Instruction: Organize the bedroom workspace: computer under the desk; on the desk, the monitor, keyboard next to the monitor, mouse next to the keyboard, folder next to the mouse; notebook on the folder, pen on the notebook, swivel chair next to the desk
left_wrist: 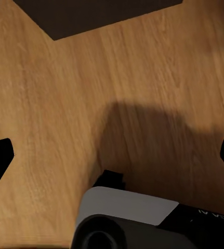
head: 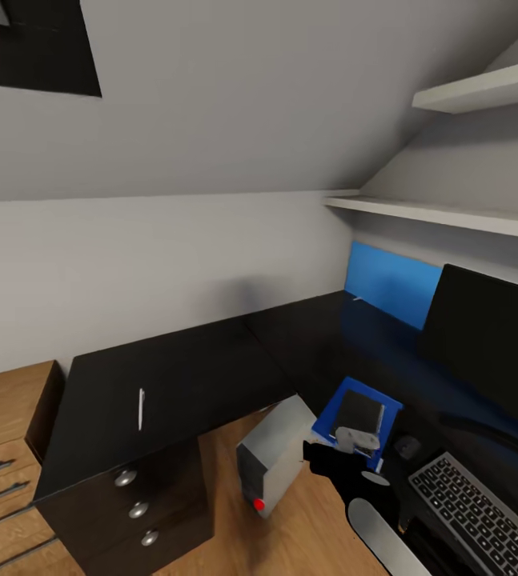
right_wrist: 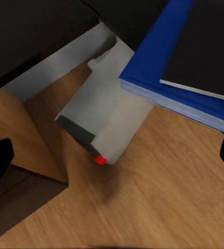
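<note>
Pen (head: 140,409) lies alone on the left wing of the desk (head: 186,376), above the drawers; looks light, thin and slippery, so pinch it mid-length. Moving right: computer (head: 275,466) tilted under the desk edge, notebook (head: 360,414) already on the folder (head: 328,416), then keyboard (head: 475,506) and monitor (head: 491,336). Right gripper (right_wrist: 112,155) jaws apart, empty. Left gripper (left_wrist: 112,155) also spread over bare floor.
</note>
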